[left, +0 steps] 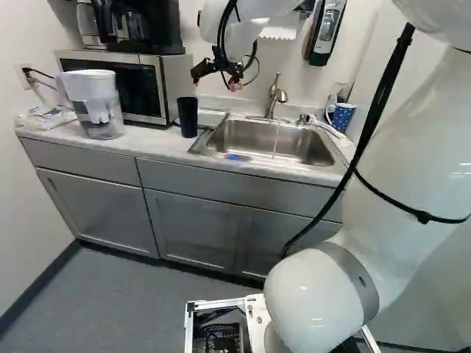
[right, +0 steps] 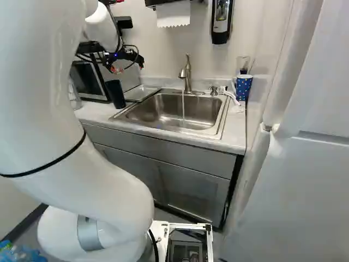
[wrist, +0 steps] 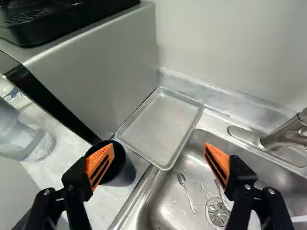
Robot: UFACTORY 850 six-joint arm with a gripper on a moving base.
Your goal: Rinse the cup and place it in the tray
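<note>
The claw (wrist: 159, 149) is up high with its two fingers wide apart, and nothing is in its grip. That leaves room to fit around a cup. The black cup (wrist: 125, 173) stands upright on the counter (wrist: 96, 203), down below one finger and off to that side, not between the two. I think it is the one to wash, so the claw must shift over it before going down. The metal tray (wrist: 158, 124) lies ahead of the claw and lower, between the microwave (wrist: 108, 62) and the sink (wrist: 165, 203). It is likely put there so a wet cup needs only a short trip. Water (right: 184, 112) runs from the faucet (wrist: 288, 134), past the claw's other finger, probably all set for rinsing. A bump from the side could tip the cup.
</note>
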